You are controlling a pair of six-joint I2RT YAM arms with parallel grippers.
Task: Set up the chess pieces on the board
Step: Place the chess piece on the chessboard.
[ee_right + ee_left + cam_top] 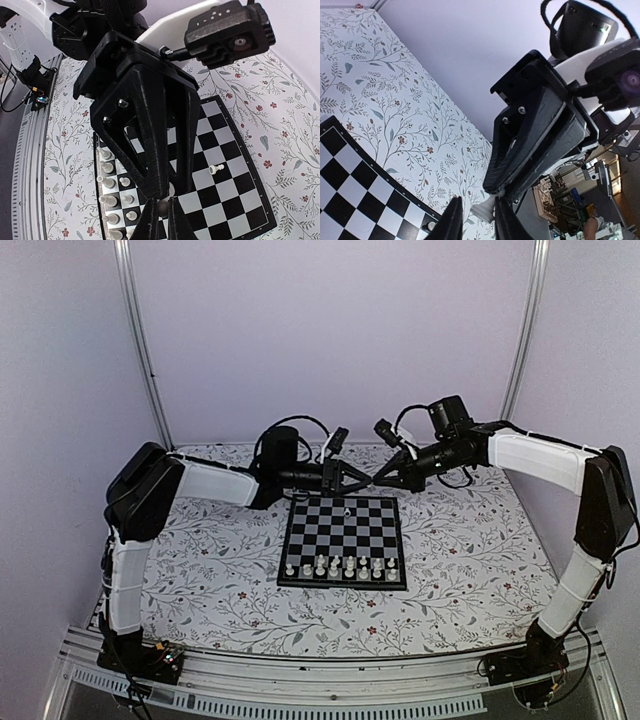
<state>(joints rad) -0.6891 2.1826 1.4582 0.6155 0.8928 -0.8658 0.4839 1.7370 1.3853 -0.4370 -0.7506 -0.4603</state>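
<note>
The black and pale board (pixel 372 532) lies mid-table. Several white pieces (pixel 340 565) stand in two rows along its near edge, and also show in the right wrist view (pixel 111 184). One white pawn (pixel 346 508) lies on its side near the far edge (pixel 216 169). Both grippers meet tip to tip above the board's far edge. My right gripper (pixel 374 482) (pixel 162 220) is shut on the head of a white piece (pixel 485 209). My left gripper (pixel 356 483) (pixel 477 222) is open, its fingers on either side of that piece's base.
The board (pixel 350 170) sits on a floral-patterned tabletop (pixel 200 560) with pale walls behind and two metal uprights (pixel 140 340) at the back corners. A metal rail (pixel 330 680) runs along the near edge by the arm bases.
</note>
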